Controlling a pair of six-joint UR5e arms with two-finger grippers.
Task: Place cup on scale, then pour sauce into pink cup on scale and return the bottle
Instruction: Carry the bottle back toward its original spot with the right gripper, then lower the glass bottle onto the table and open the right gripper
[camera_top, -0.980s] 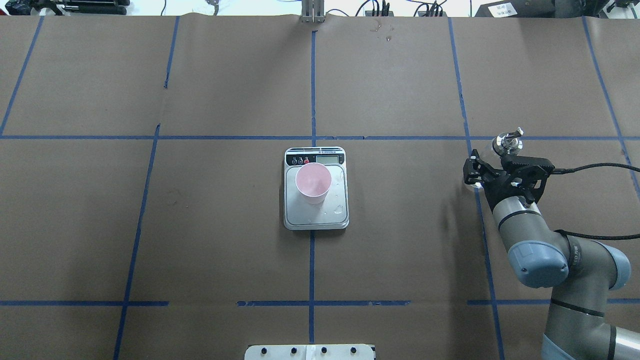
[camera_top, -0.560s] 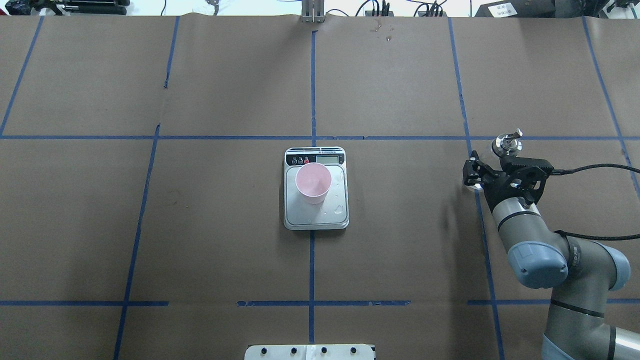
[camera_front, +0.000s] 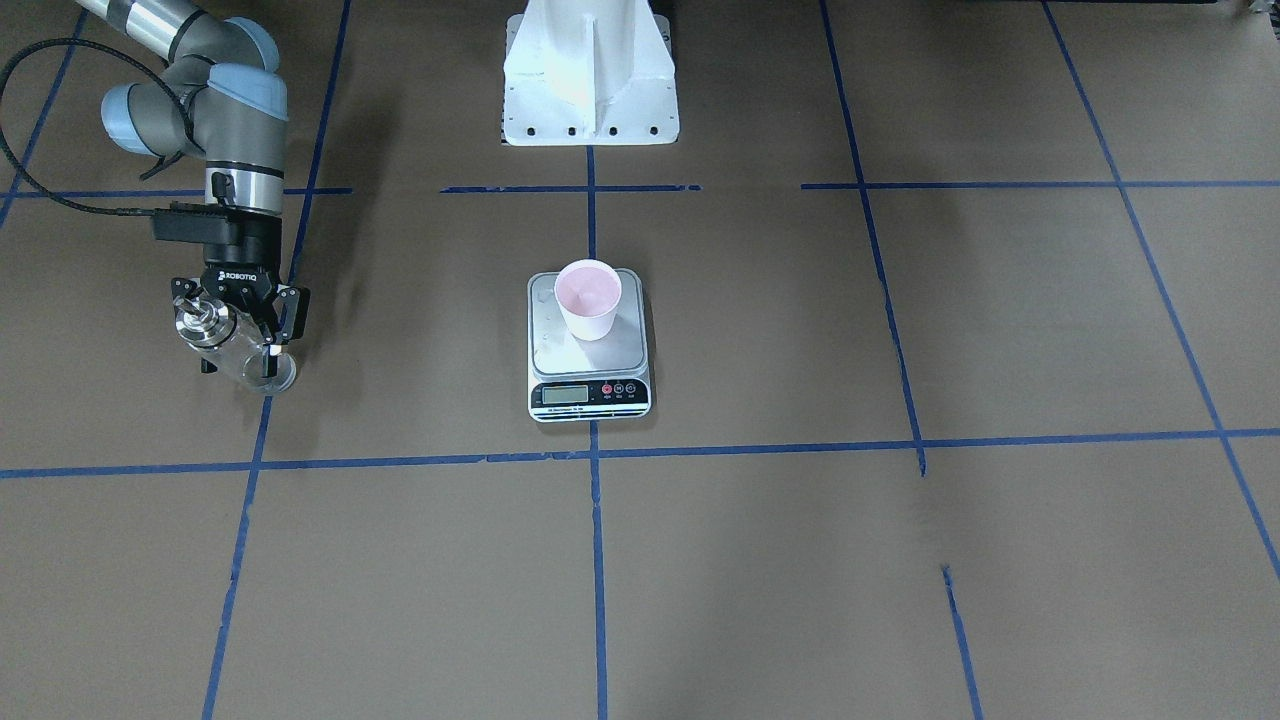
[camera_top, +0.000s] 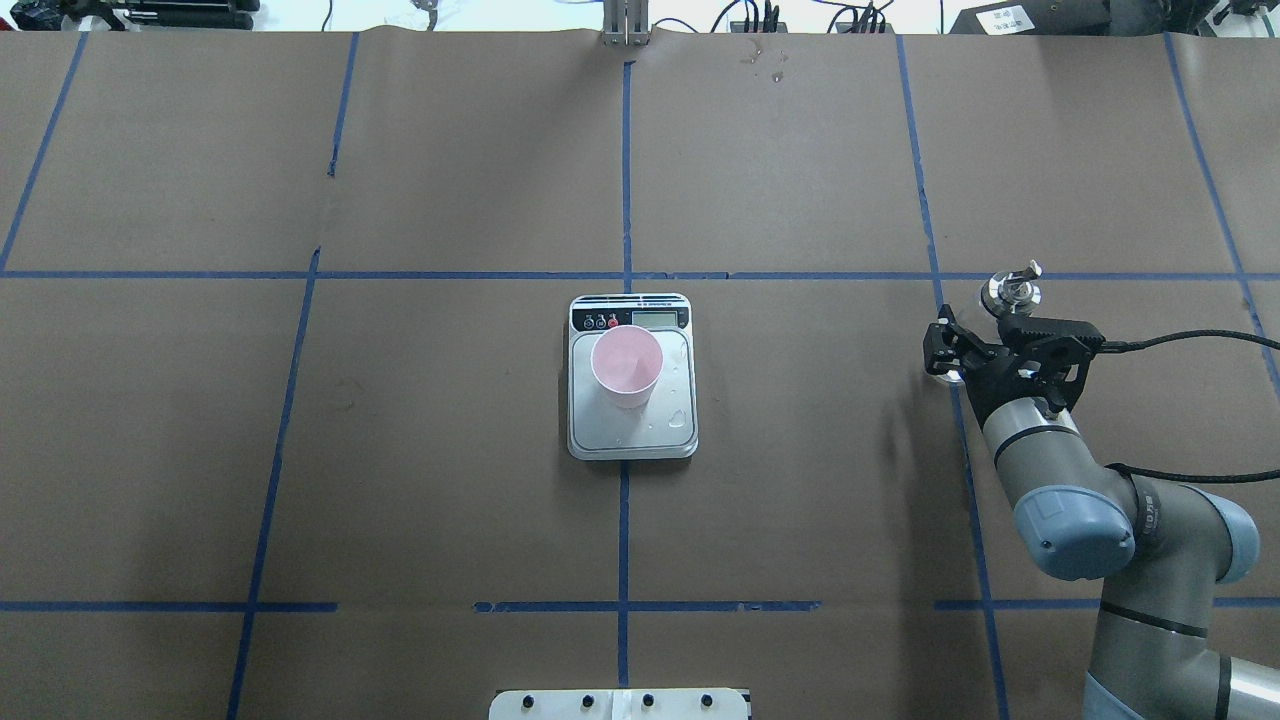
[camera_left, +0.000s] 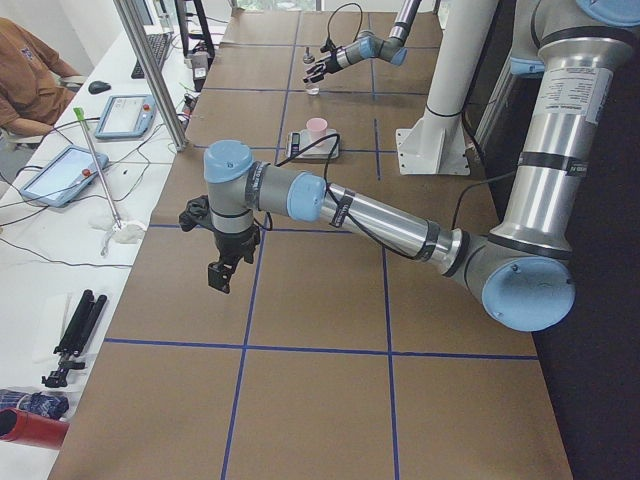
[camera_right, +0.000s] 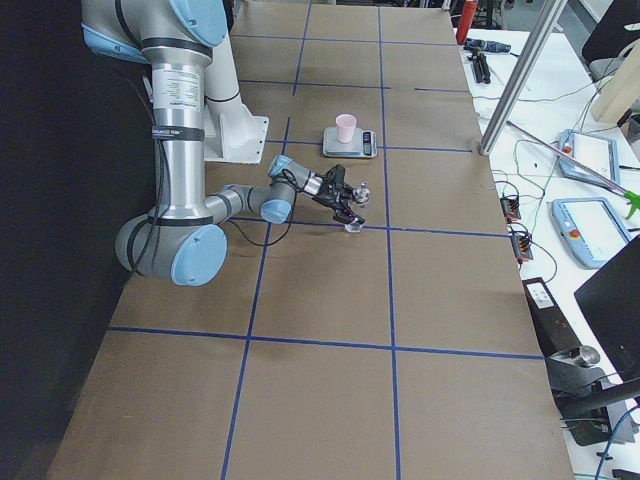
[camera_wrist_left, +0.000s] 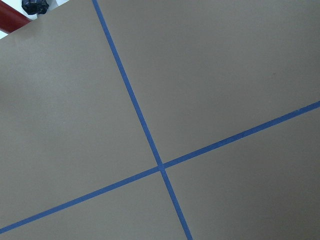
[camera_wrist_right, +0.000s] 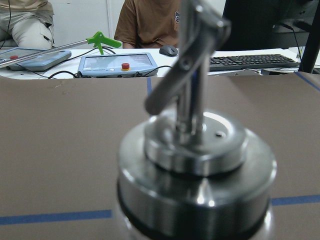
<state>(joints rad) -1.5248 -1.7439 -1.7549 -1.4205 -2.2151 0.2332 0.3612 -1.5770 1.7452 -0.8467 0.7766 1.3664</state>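
One slight shift: right gripper (camera_front: 240, 352), clamped on bottle (camera_top: 1010, 292), eased lower near right edge of table (camera_top: 800, 520). Cup (camera_top: 626, 362) on scale (camera_top: 640, 437); return likely ending, release pending. Left gripper (camera_left: 220, 275): open, empty, still above the table.

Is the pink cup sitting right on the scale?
Touching. The exterior front-facing view shows the cup standing upright on the scale, its base on the silver platform with no gap.

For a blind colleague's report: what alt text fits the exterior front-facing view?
The right gripper grips a clear glass bottle at the view's left. At centre, a pink cup stands on a small silver scale on the brown table.
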